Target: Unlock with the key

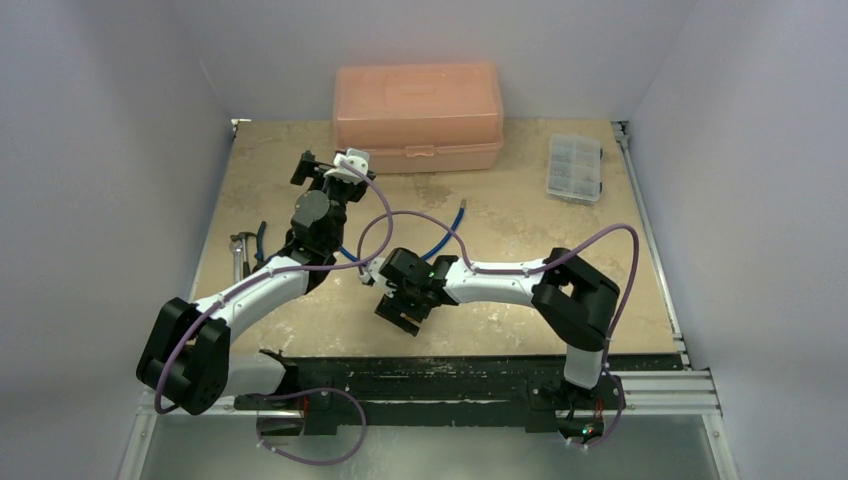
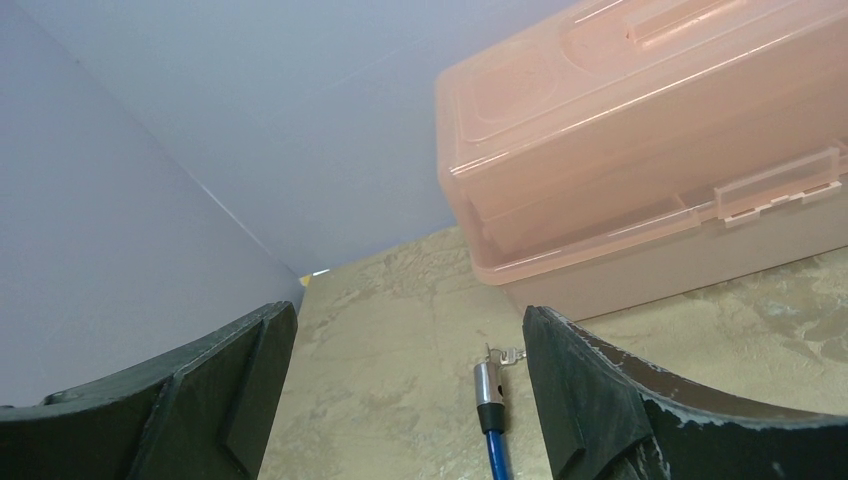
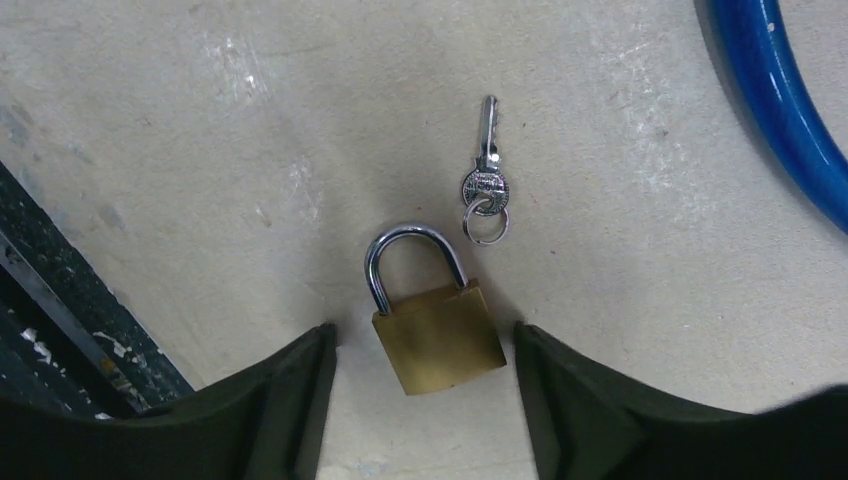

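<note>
Right hand [image 3: 422,345] is spread wide astride the padlock [image 3: 445,335], empty; left hand [image 2: 408,330] is wide too. Just beyond the padlock, by the counter's [image 3: 200,120] near edge, the key [image 3: 487,175] is laid flat; it should be pinched by its head.

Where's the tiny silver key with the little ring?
In the right wrist view, the tiny silver key lies on the table, just past the shackle of the brass padlock, left of the blue cable.
</note>
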You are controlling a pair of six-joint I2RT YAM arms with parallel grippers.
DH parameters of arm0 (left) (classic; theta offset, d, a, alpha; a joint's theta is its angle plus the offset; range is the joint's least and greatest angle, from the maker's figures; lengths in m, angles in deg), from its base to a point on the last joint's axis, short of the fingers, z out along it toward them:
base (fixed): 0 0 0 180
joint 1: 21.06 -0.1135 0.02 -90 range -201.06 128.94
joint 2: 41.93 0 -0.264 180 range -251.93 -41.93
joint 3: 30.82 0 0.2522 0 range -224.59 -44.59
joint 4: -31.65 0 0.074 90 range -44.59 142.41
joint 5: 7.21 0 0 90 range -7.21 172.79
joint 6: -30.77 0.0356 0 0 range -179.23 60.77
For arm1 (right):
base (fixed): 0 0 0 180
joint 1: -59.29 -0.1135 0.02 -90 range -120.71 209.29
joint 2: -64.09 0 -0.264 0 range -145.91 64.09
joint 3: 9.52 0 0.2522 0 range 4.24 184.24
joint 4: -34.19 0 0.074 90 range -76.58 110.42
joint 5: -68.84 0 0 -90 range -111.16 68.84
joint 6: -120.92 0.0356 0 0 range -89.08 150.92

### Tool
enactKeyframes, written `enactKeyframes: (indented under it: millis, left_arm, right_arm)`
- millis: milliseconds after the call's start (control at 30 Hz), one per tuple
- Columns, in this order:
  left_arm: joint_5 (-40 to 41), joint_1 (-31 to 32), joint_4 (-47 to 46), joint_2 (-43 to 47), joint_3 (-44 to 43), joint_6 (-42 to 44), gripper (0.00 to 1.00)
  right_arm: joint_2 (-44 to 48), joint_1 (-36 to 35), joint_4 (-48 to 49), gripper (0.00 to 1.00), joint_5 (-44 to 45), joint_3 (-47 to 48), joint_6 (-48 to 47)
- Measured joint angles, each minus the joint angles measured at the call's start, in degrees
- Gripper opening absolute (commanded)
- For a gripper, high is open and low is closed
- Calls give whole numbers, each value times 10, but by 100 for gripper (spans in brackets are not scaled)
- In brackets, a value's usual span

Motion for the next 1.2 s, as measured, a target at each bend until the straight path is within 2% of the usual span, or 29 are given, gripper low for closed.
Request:
enactKeyframes:
  millis: [200,267,400,600,833,1033,1100,1200]
  left_arm:
    - [-1,0,0,0,0,0,89]
    - [-1,0,0,0,0,0,89]
    - [-1,0,0,0,0,0,89]
    - [-1,0,0,0,0,0,89]
    - [-1,0,0,0,0,0,89]
    - [-1,0,0,1,0,0,89]
    - [-1,0,0,2,0,0,89]
    - [-1,0,-1,3,0,0,89]
  right_arm:
    - [-1,-4,7,18,10,0,0]
    - [0,-5,8,12,18,0,8]
    - [2,-5,11,10,23,-1,21]
    - [46,-4,9,0,22,-28,66]
    - [106,0,4,0,75,-27,209]
    - [76,53,-29,0,124,-22,353]
    - [67,71,-40,3,138,-22,385]
    - [58,96,-58,15,161,-19,425]
